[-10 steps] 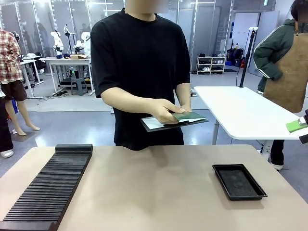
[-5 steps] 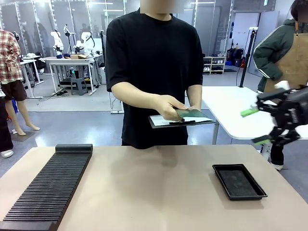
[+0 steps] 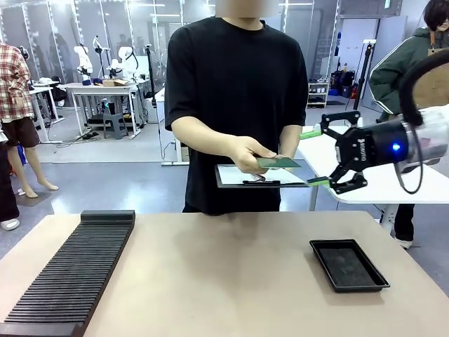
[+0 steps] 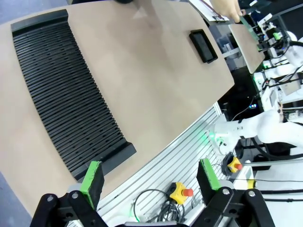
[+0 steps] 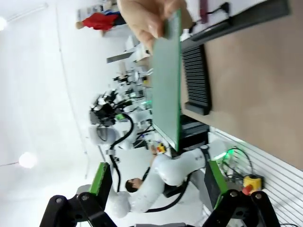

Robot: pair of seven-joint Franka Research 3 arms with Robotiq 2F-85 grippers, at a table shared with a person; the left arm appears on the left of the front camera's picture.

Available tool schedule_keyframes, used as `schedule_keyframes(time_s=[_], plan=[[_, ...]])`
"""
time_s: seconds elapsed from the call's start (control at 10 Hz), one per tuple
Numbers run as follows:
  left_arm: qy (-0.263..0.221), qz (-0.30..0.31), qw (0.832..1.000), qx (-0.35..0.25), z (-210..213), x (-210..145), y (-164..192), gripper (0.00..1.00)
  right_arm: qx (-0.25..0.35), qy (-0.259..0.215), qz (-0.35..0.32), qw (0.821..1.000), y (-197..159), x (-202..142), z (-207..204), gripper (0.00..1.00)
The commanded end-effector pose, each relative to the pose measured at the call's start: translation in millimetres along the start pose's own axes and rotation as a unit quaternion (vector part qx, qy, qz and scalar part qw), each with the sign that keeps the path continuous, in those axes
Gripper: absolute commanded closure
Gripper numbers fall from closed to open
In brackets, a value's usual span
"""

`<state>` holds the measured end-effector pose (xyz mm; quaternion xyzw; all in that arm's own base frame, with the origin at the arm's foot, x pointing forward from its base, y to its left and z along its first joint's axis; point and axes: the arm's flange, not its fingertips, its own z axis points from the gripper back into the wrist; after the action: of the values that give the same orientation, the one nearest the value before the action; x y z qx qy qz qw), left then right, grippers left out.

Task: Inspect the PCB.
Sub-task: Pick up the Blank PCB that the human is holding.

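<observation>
1 thin, flat, rectangular green PCB (image 3: 278,162), matte

Right arm (image 3: 436,133): smooth white shell, a black cable (image 3: 409,77) arching over the wrist and a round blue light (image 3: 393,147) on a black collar, then the right gripper (image 3: 317,156), black with small white lettering on its body and green pads (image 3: 313,131) on two jointed fingers. Left gripper (image 4: 149,176): black linkage bars with round pivot pins, a long rectangular green pad on each finger. Person (image 3: 235,91): plain black T-shirt, short sleeves ending above the elbow.
</observation>
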<state>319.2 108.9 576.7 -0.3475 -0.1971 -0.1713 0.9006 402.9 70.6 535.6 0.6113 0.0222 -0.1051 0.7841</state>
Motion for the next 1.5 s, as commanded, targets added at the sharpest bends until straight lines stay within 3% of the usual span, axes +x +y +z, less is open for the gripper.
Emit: schedule_keyframes(time_s=[0.0,0.5,0.6,0.7,0.8,1.0,1.1,1.2,1.4], plan=[[0.012,0.01,1.0,0.005,4,3,-1,0.0,0.032,0.016,-0.025,0.999,0,18,-18,0.0],[0.012,0.01,1.0,0.005,4,3,-1,0.0,0.111,0.057,-0.017,0.992,-17,40,-59,0.0],[0.012,0.01,1.0,0.005,4,3,-1,0.0,0.12,0.067,-0.008,0.99,-22,38,-61,0.43],[0.012,0.01,1.0,0.005,4,3,-1,0.0,0.128,0.066,-0.007,0.99,-25,37,-61,0.57],[0.012,0.01,1.0,0.005,4,3,-1,0.0,0.132,0.064,-0.005,0.989,-27,36,-60,1.0],[0.012,0.01,1.0,0.005,4,3,-1,0.0,0.135,0.065,-0.004,0.989,-28,32,-59,1.0],[0.012,0.01,1.0,0.005,4,3,-1,0.0,0.135,0.065,-0.004,0.989,-29,31,-59,0.83],[0.012,0.01,1.0,0.005,4,3,-1,0.0,0.135,0.066,-0.005,0.989,-30,30,-59,0.95],[0.012,0.01,1.0,0.005,4,3,-1,0.0,0.133,0.067,-0.008,0.989,-31,30,-60,1.0]])
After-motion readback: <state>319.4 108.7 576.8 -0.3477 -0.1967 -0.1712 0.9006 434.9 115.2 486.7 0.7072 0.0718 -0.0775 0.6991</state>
